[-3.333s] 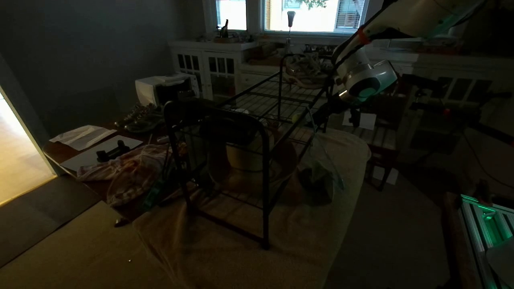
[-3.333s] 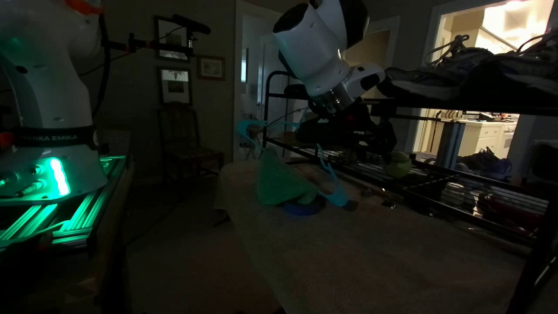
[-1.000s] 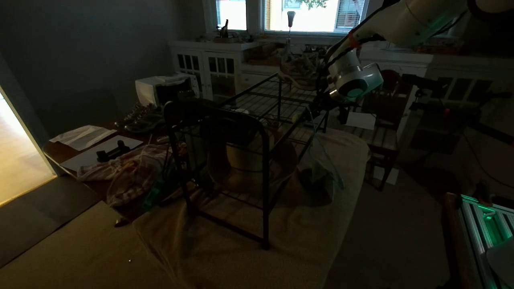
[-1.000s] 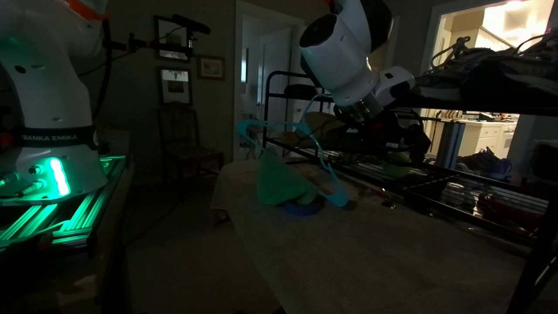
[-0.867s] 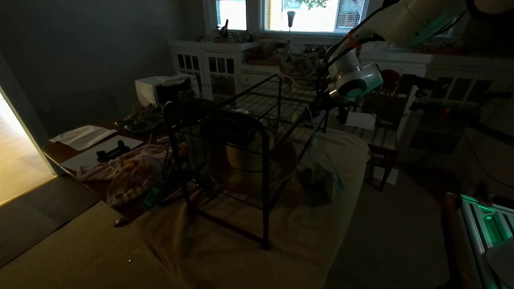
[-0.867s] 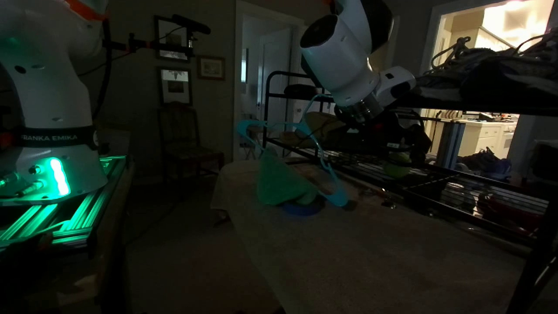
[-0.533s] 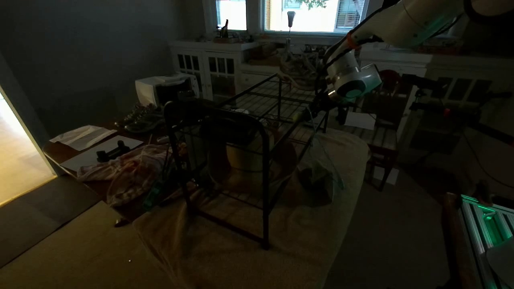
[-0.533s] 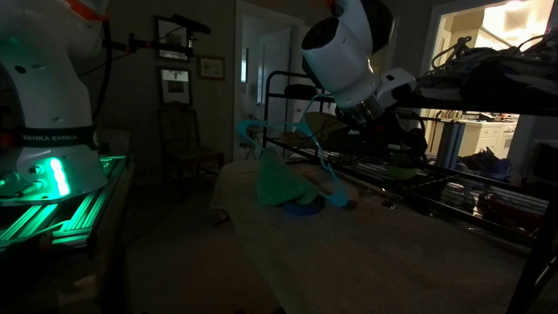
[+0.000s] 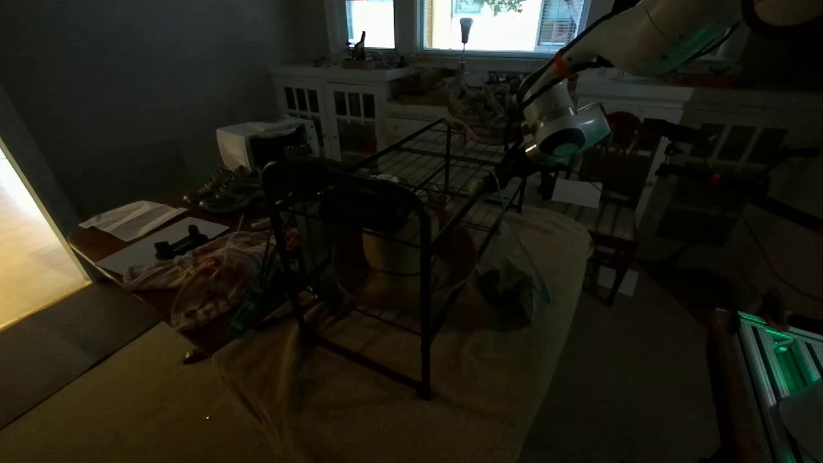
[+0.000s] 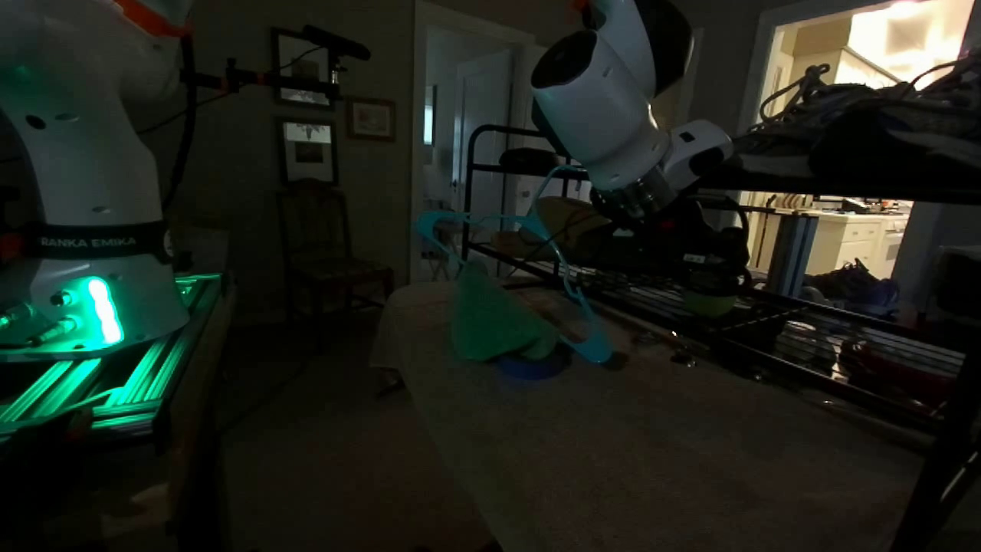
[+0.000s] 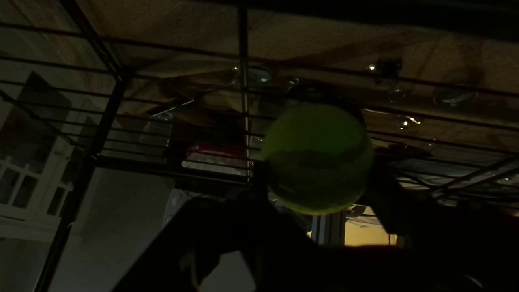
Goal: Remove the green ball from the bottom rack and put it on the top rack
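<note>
The green ball (image 11: 318, 158) sits between my gripper's fingers in the wrist view, one finger against each side. It also shows, partly covered, in both exterior views (image 10: 710, 305) (image 9: 476, 187). My gripper (image 11: 316, 178) is shut on the ball, low and reaching in between the two tiers. The ball is at the level of the bottom rack's rods (image 10: 636, 290); whether it touches them I cannot tell. In the wrist view the rods of the bottom rack (image 11: 243, 40) pass behind the ball. The top rack (image 10: 828, 185) is above the gripper; its rail shows in an exterior view (image 9: 398, 145).
Shoes (image 10: 843, 130) stand on the top rack above and beside the gripper. A turquoise hanger (image 10: 590, 345) leans near the arm, by a green cloth (image 10: 490, 322) and a blue round thing (image 10: 531, 367). A pale hat (image 9: 391, 254) is inside the frame. Small glass items lie below the rods.
The arm has moved a little sideways between the tiers over the last seconds. The fingers, open around the ball 0.9 seconds ago, have shut on it. The ball shifted very slightly; since then little moves.
</note>
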